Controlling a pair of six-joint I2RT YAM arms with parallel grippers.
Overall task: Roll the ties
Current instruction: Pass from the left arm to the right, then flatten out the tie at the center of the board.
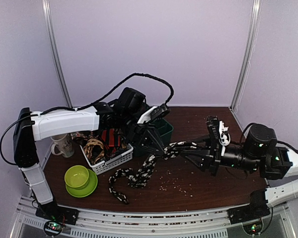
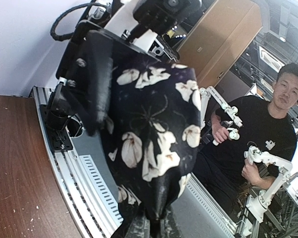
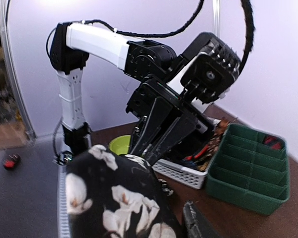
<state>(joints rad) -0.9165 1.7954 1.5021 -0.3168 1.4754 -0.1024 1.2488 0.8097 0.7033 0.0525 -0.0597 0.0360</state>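
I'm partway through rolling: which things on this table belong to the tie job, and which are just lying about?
Job:
- black floral tie
- red-striped ties and brown-gold tie in the white basket
- green divider bin, probably for finished rolls

Lying about:
- green bowl on its plate
- mug
- crumbs

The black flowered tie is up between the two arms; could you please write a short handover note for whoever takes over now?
Left gripper: shut on the black flowered tie near its raised end.
Right gripper: at the same end; whether it grips is unclear.
The rest of it trails loose on the table.
Other ties lie in the white basket.
Done: one end lifted.
Left: roll this tie, then those in the basket.
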